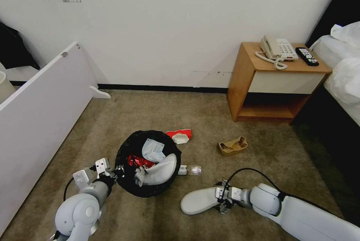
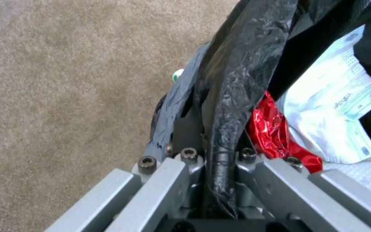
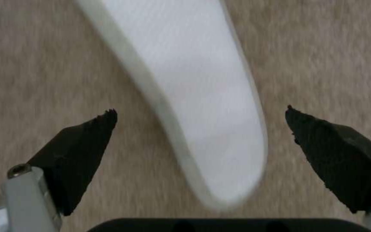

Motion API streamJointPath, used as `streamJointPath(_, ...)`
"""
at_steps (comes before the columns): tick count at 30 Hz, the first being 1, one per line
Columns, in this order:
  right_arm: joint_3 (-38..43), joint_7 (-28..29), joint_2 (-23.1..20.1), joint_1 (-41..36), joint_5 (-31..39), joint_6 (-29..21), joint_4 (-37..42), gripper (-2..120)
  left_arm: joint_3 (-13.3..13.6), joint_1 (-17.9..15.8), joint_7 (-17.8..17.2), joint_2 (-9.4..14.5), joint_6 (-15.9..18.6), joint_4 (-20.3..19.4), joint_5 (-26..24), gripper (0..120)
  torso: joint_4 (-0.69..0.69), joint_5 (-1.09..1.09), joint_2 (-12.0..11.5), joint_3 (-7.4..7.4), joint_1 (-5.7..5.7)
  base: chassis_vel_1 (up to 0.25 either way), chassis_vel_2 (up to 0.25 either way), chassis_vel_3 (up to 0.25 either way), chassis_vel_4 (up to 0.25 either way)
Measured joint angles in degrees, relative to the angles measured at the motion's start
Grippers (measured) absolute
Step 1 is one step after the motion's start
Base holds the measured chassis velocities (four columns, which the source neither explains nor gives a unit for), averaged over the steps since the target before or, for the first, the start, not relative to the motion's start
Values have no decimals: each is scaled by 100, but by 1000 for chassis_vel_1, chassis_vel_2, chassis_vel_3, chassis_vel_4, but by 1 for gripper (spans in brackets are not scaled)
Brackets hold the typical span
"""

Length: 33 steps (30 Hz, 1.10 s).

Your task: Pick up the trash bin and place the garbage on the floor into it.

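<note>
The left pincer (image 1: 119,171) was clamped on the crinkled black-bagged rim of the round trash bin (image 1: 129,151), which stood on the short-pile carpet floor (image 1: 157,110) holding a slipper, red foil and a paper mask. The right pincer (image 3: 200,112) was spread apart around the flat white slipper (image 3: 194,96) lying on the carpet.

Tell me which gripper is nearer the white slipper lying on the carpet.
Right. The right gripper is open astride the slipper; the left gripper is shut on the trash bin rim, farther away.
</note>
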Motion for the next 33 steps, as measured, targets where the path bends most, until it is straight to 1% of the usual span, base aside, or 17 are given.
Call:
streamJointPath(2, 43, -2, -120, -58, -8, 10, 70, 100, 9, 19, 16, -24, -8, -13, 32, 2, 0, 0, 0, 0, 0, 0, 0, 0, 0)
streamJointPath(5, 73, -4, -181, -76, -25, 10, 124, 100, 12, 36, 29, -32, -14, -24, 52, 2, 0, 0, 0, 0, 0, 0, 0, 0, 0)
streamJointPath(10, 85, -11, -179, -73, -86, 19, 91, 100, -2, 59, 42, -38, -20, -38, 63, 2, 0, 0, 0, 0, 0, 0, 0, 0, 0)
streamJointPath(15, 132, -67, -23, -60, -417, 152, -204, 100, -41, 95, 59, -33, -33, -59, 64, 2, 0, 0, 0, 0, 0, 0, 0, 0, 0)
streamJointPath(25, 123, -79, 247, -25, -538, 216, -516, 100, -61, 114, 72, -35, -41, -58, 64, 2, 0, -1, 0, 0, 0, 0, 0, 0, 0)
streamJointPath(33, 119, -91, 499, 5, -662, 338, -834, 100, -49, 75, 81, -50, -55, 24, 61, 2, 0, -1, 0, 1, 0, 0, 0, 0, 0)
